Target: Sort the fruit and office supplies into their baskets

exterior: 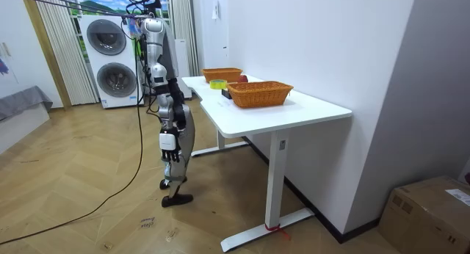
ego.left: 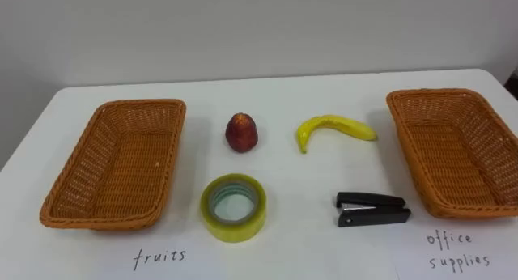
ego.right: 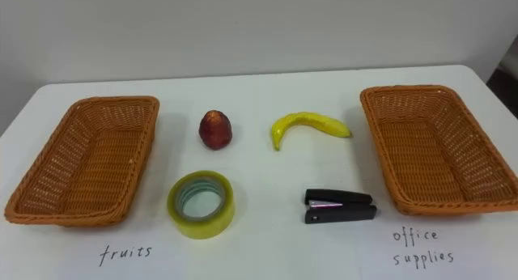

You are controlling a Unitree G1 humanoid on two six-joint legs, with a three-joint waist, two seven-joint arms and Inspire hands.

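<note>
Both baskets are empty: the fruits basket (ego.left: 139, 103) at the table's (ego.left: 299, 175) left edge, the office supplies basket (ego.left: 453, 150) at its right. Between them, apple (ego.left: 241, 132) and banana (ego.left: 333, 128) lie toward the far edge, tape roll (ego.left: 235, 225) and stapler (ego.left: 372, 209) toward the near one. The right robot hand (exterior: 170, 147) hangs below the near edge, spread open. The stapler, lengthwise along that edge, lies just beside the office supplies basket, likeliest for this hand.

Head stereo pair close above the table (ego.left: 299, 183), downward; room camera far off, side-on, same tabletop.
</note>
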